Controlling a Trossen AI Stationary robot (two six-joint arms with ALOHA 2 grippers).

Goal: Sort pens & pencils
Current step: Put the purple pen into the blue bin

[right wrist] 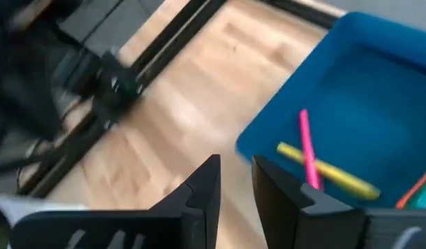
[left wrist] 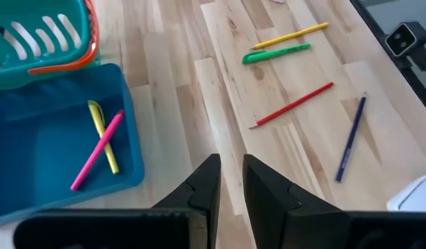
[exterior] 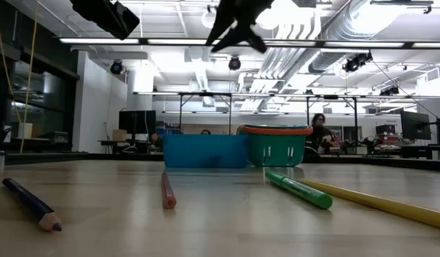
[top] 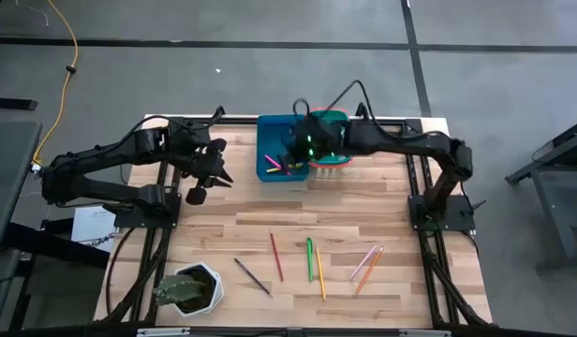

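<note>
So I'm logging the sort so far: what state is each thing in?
Blue bin: holds a pink pen crossed over a yellow one.
Green basket: upright, contents hidden.
Red pencil: loose on the table.
Left gripper: empty, slightly open.
Right gripper: empty, slightly open.

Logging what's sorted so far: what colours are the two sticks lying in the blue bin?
One pink, one yellow, crossed in the blue bin; clearest in the left wrist view.
</note>
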